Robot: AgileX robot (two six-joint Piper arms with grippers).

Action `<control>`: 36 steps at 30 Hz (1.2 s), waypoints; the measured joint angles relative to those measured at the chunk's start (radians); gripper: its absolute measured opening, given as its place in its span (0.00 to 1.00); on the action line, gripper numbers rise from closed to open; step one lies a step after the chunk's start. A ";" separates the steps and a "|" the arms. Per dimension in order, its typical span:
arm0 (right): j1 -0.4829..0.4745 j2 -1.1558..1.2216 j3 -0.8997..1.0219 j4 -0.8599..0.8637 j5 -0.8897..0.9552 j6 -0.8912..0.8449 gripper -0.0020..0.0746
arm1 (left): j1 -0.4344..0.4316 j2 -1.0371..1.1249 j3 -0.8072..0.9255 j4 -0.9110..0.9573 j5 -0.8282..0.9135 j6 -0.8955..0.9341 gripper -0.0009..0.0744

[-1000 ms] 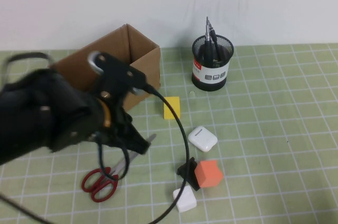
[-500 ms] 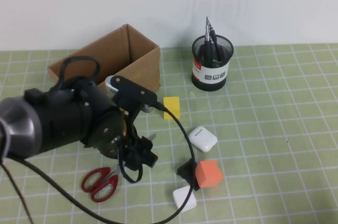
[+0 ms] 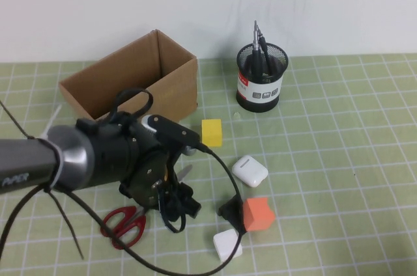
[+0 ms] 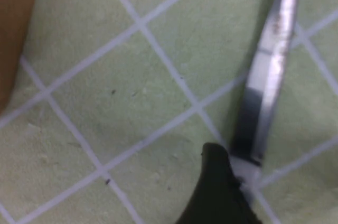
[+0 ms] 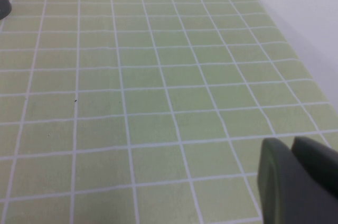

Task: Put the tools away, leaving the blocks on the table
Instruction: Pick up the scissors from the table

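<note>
Scissors remain on the tabletop; your left tool sits over their blades, fingers partly open and closing. Right tool parked, fingers shut. Next: secure them.

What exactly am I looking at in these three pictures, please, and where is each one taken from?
This is a two-armed table robot. The wide picture comes from a raised camera on its own side; the other two come from cameras on its wrists.

The big black shape is the left arm. Its left pincer is low over the red-handled scissors, whose steel blade crosses the right part of the left wrist picture. Whether it grips them cannot be told.

The right pincer shows only as a dark edge in its own picture, above bare green grid mat.

Also on the mat: a cardboard box, a mesh cup holding two black tools, a yellow block, an orange-red block, and two white pieces.
</note>
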 joint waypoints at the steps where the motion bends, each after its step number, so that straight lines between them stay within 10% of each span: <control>1: 0.000 0.000 0.000 0.000 0.000 0.000 0.02 | 0.007 0.009 0.000 -0.005 -0.003 -0.008 0.59; 7: 0.000 0.000 0.000 0.000 0.000 0.000 0.02 | 0.049 0.025 -0.013 -0.090 0.009 -0.006 0.56; 14: 0.000 0.000 0.000 0.000 0.000 0.000 0.02 | 0.084 0.030 -0.021 -0.166 0.025 0.107 0.13; 36: 0.000 0.000 0.000 0.000 0.000 0.000 0.02 | 0.089 -0.269 -0.149 -0.152 0.095 0.459 0.12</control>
